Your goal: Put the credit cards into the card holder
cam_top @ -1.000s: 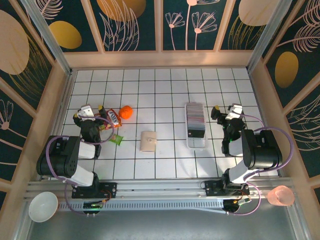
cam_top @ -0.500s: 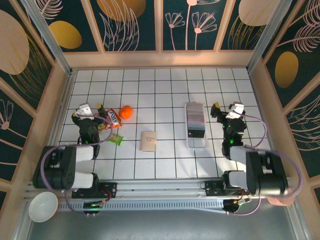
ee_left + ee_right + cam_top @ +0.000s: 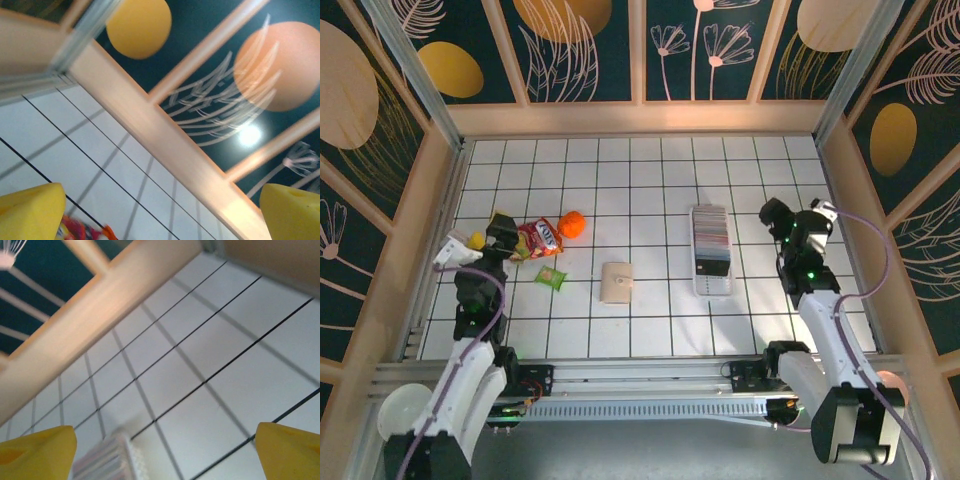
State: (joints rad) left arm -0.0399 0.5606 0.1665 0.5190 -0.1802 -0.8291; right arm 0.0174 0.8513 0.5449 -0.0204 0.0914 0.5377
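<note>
Card holder folded shut on the white tiles between the 2 arms, apart from the credit cards overlapping in a row in the long white tray to its right. Left gripper spread wide, pinching nothing, just beside a red snack packet. Right gripper likewise spread with nothing between its yellow pads, near the tray's right side.

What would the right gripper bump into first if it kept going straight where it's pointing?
Probably the bare white table beside the credit cards. The right gripper tilts down, open, nothing between its fingers. Depth is unclear; the wooden wall lies beyond.
</note>
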